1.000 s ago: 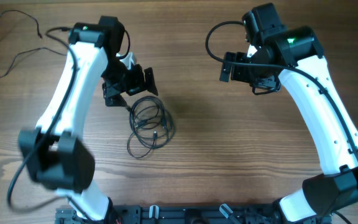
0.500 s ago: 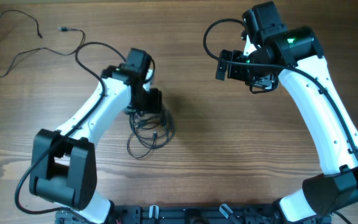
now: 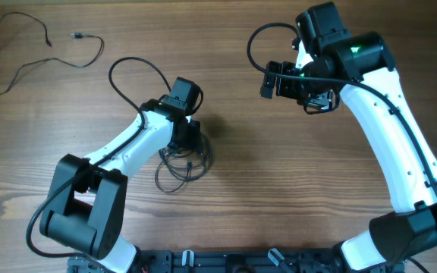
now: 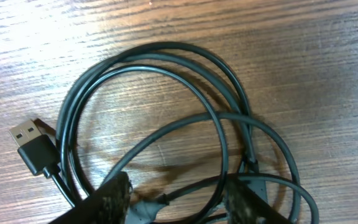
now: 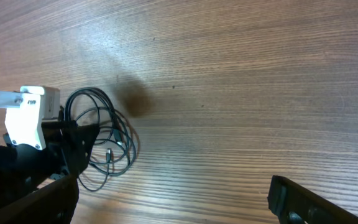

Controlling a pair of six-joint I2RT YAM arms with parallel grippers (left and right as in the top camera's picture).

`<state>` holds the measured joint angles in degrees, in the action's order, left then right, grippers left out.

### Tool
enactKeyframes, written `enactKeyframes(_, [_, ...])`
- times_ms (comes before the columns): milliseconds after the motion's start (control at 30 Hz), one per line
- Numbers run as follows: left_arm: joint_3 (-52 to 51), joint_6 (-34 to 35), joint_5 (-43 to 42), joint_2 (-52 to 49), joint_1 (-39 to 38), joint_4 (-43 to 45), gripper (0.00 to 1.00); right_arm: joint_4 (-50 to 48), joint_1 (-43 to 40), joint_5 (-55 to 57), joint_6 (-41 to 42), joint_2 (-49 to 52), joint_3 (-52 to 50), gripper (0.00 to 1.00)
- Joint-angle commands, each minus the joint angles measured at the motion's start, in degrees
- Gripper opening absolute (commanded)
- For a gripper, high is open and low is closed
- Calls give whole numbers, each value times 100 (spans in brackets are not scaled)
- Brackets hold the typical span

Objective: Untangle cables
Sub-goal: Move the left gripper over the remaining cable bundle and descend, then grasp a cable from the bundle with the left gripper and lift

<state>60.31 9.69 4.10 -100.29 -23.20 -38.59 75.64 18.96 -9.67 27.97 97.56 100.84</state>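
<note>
matt grained wood table (image 3: pixel 279 189), smooth, slightly glossy black rubbery cables (image 4: pixel 68 124), shiny metal plug tip (image 4: pixel 23 132)

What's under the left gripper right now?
The coiled cables lie under the left gripper on the wood table, a few strands passing between its parted fingers; a USB plug sticks out beside the coil. The fingers cover the strands below them, so any contact is hidden.

Robotics lab bench: white left arm (image 3: pixel 127 148) and right arm (image 3: pixel 389 144) over wood-grain table (image 3: pixel 279 189).
</note>
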Motion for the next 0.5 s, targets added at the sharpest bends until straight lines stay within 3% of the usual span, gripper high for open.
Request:
enactKeyframes(0, [-48,-52,146,-2,-13,24,49,7,-7,-94,-81,61,-48,100])
enactKeyframes(133, [-181,-52,131,-2,-17,55,43,4,-7,-94,-79,61,-48,100])
enactKeyframes(333, [-317,-57,-105,-2,-17,70,46,-31,-7,-96,-35,61,-48,100])
enactKeyframes(467, [-315,-199,-155,0,-17,92,27,-52,-7,-96,-35,61,-48,100])
